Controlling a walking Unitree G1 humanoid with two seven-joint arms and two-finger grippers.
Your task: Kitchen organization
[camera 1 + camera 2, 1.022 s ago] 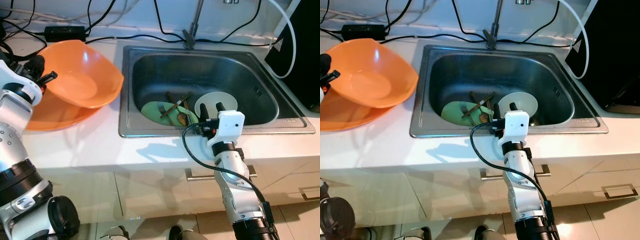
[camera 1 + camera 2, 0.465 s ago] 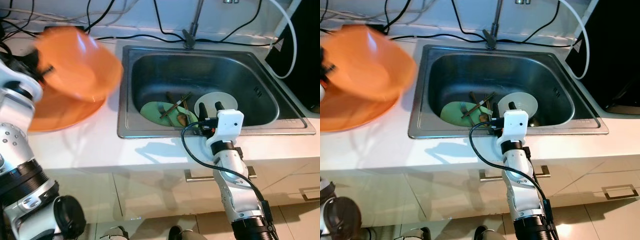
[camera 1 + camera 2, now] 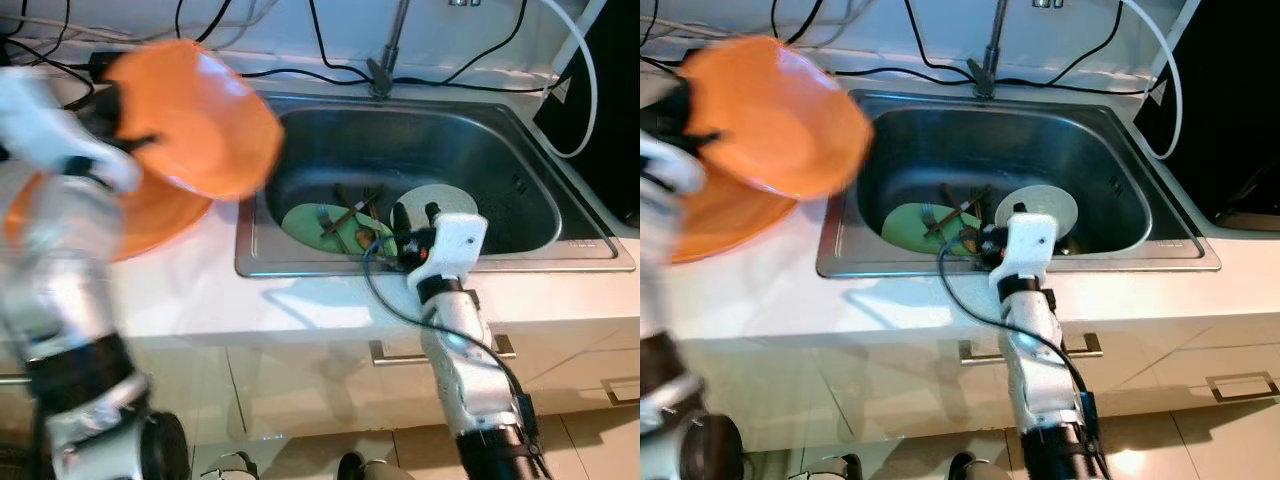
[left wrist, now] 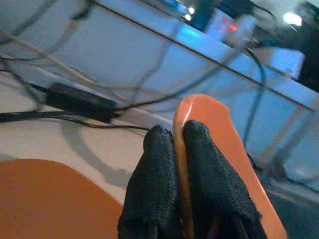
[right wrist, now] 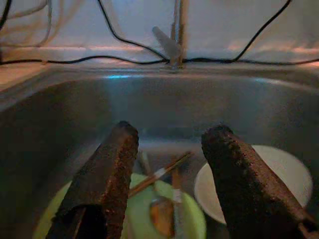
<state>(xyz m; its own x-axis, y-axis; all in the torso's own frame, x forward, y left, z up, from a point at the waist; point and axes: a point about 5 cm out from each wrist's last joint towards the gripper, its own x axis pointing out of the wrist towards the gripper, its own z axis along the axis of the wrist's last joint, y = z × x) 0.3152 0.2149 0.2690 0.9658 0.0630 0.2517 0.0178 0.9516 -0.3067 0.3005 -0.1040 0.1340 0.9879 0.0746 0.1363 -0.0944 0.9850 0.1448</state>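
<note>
White worktop [image 3: 300, 300] beside the steel sink [image 3: 300, 265]: the orange bowl [image 3: 195, 120] is being held aloft at the sink's left edge, its rim pinched by the closed left gripper [image 4: 177, 149]; probably light, stiff, slippery; the right gripper [image 5: 169, 184] is hovering spread, empty

orange bowl [image 3: 195, 118], green plate [image 3: 322, 222], white plate [image 3: 438, 205], steel sink [image 3: 400, 140], perhaps brown chopsticks [image 3: 350, 210]

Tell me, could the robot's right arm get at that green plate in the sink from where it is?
Probably yes: the right tool hangs open at the sink's front edge, and the green plate lies just below it with nothing between, though chopsticks rest on it.
</note>
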